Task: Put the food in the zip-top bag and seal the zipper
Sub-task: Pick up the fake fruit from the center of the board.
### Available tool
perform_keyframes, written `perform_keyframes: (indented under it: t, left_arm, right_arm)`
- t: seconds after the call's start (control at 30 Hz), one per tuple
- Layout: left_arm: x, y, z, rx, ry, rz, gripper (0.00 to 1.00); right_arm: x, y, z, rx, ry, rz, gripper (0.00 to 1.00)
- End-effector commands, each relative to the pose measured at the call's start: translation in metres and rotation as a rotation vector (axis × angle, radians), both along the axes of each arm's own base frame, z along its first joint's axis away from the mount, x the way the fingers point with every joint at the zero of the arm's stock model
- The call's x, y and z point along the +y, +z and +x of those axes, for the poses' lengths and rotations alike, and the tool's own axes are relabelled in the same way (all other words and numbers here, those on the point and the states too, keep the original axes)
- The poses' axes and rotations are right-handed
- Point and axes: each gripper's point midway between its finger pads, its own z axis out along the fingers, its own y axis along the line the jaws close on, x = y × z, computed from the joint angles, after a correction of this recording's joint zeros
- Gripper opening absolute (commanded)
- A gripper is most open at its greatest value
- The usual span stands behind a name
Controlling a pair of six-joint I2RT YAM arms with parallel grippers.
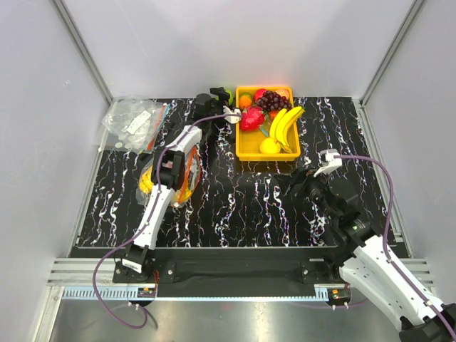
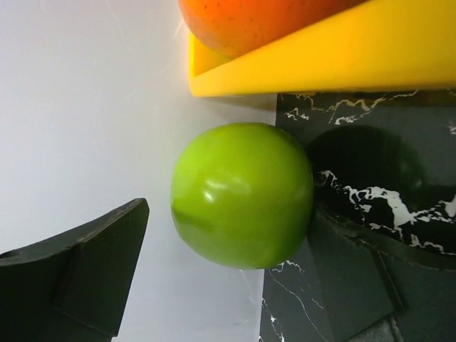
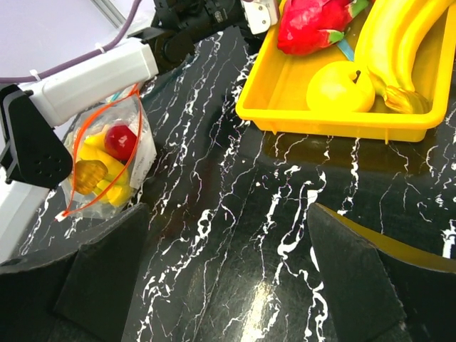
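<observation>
The zip-top bag (image 3: 107, 167) lies on the left side of the black marbled table (image 3: 235, 235). My left arm (image 3: 85, 71) covers part of it, so I can't see it all. Its red-orange zipper (image 3: 96, 127) bends in a loop. Through the crinkly plastic I see a red ball and yellow lumps. My left gripper (image 1: 218, 100) is at the back beside the yellow tray (image 2: 320, 57). Its fingers are wide apart around a smooth green apple (image 2: 242, 194). My right gripper (image 3: 228, 206) hangs over the table, fingers apart, holding nothing.
</observation>
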Motion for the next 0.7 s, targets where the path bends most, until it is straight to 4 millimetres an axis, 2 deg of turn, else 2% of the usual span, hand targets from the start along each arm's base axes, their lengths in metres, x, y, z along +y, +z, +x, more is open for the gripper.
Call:
perform_keyframes:
  t: [0.0, 0.07, 0.1, 0.13, 0.17, 0.33, 0.67]
  left_arm:
    - [-0.008, -0.032, -0.014, 0.130, -0.072, 0.009, 0.97]
    - [-0.011, -0.033, -0.015, 0.129, -0.087, 0.017, 0.92]
    - [-0.011, -0.034, -0.015, 0.123, -0.090, 0.023, 0.86]
    - [-0.012, -0.034, -0.016, 0.125, -0.095, 0.022, 0.70]
    - [-0.012, -0.033, -0.016, 0.122, -0.098, 0.020, 0.65]
    - [-0.017, -0.031, -0.018, 0.122, -0.116, 0.000, 0.59]
    - [-0.026, -0.021, -0.025, 0.080, -0.121, -0.009, 0.39]
  right_arm:
    - [-0.003, 0.024, 0.001, -0.037, -0.008, -0.014, 1.00]
    - [-0.002, 0.028, -0.001, -0.042, -0.003, 0.011, 0.99]
    - [-0.002, 0.028, -0.002, -0.041, -0.001, 0.018, 1.00]
    - [-0.001, 0.029, -0.003, -0.040, 0.002, 0.030, 1.00]
    - [-0.001, 0.027, -0.003, -0.035, 0.005, 0.034, 1.00]
    - [0.001, 0.029, -0.003, -0.034, 0.008, 0.045, 1.00]
    - [0.006, 0.031, -0.004, -0.041, 0.039, 0.051, 1.00]
